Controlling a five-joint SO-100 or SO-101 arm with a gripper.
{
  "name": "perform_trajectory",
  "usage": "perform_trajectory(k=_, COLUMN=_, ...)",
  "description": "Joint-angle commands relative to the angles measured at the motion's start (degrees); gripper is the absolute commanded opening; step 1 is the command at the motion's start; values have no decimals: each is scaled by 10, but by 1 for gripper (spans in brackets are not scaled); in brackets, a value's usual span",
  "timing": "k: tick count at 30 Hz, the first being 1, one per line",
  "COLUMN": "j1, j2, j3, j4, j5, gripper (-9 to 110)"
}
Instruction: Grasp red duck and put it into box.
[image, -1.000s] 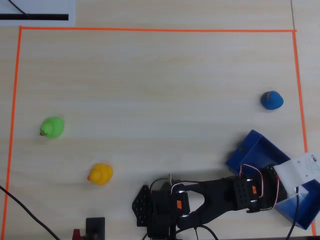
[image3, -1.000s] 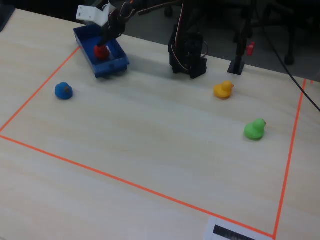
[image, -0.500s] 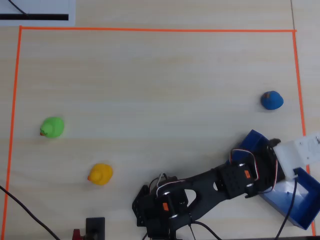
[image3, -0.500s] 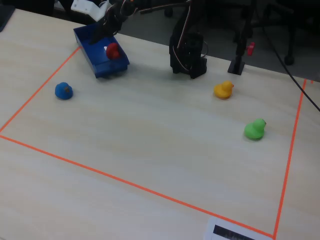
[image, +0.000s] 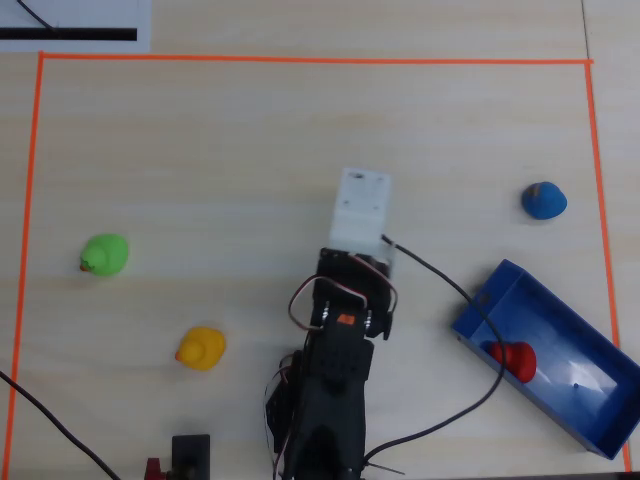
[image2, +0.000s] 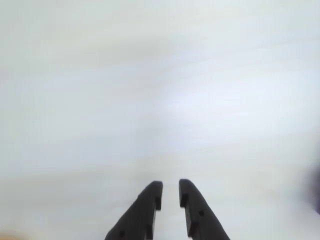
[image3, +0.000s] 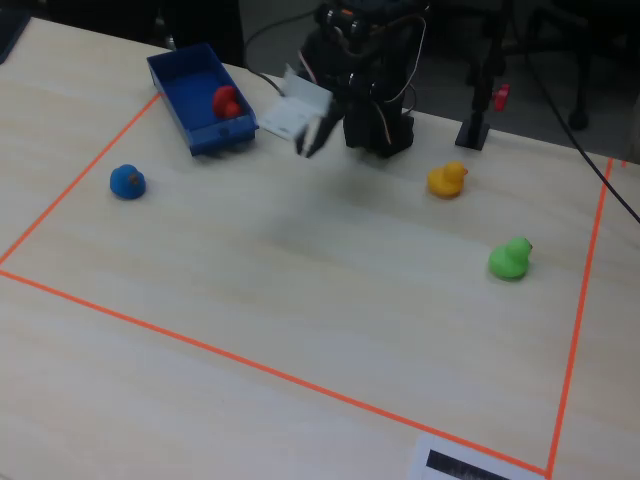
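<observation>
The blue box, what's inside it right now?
The box holds the red duck, lying near the end closest to the arm. The rest of its floor looks bare in the overhead view. Nothing covers the inside.

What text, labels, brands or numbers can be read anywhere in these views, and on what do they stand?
None can be read.
White sheet at the table's top left corner in the overhead view: only a solid black bar, no letters.
The same sheet at the bottom edge of the fixed view: dark bar, too blurred to read.
White camera housing on the arm: no marking legible.
Box and ducks: no print visible.
</observation>
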Motion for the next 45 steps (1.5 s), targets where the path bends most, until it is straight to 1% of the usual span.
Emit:
perform_trajectory(k=1, j1=-100, j2=105, j3=137, j4=-6, j5=-4, gripper=0)
perform_trajectory(k=4, j1=-125, j2=151, j3=224, j4=-35, j5=-4, gripper=0)
perform_trajectory(k=7, j1=-160, j2=171, j3=270, j4=-58, j5=-4, gripper=0)
perform_trajectory(k=10, j1=-184, j2=188, j3=297, j4=-54, j5=1, gripper=0)
perform_trajectory(k=13, j1=-179, j2=219, j3=326, j4=-34, j5=-4, gripper=0)
perform_trajectory(k=18, j1=-171, j2=240, j3=326, j4=36, j5=-1, gripper=0)
perform_trajectory(k=28, j1=-123, j2=294, j3=326, j4=62, j5=0, gripper=0)
perform_trajectory(k=32, j1=-107, j2=301, j3=326, j4=66, j5=2, gripper=6)
perform_trajectory(k=36, j1=-87, j2=301, j3=326, j4=66, j5=2, gripper=7)
perform_trajectory(k=45, j1=-86, j2=301, j3=326, j4=66, j5=2, gripper=7)
